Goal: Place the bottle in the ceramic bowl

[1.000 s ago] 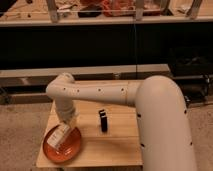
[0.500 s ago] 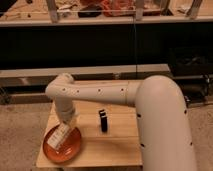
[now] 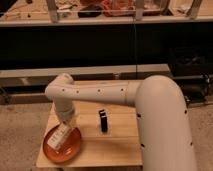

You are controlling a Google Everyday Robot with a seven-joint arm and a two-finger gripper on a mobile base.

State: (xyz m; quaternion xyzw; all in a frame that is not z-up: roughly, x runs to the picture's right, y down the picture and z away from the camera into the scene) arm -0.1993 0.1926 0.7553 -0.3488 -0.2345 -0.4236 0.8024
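The orange-red ceramic bowl (image 3: 63, 144) sits on the front left of the small wooden table (image 3: 107, 145). The small white bottle (image 3: 62, 136) lies tilted over the bowl's middle, at or just above its surface. My gripper (image 3: 67, 122) hangs straight down from the white arm, right above the bottle's upper end. I cannot tell whether the bottle rests in the bowl or is still held.
A small black upright object (image 3: 103, 121) stands near the table's middle, right of the bowl. My large white arm (image 3: 160, 120) covers the table's right side. A dark low shelf (image 3: 100, 70) runs behind the table. The floor is speckled.
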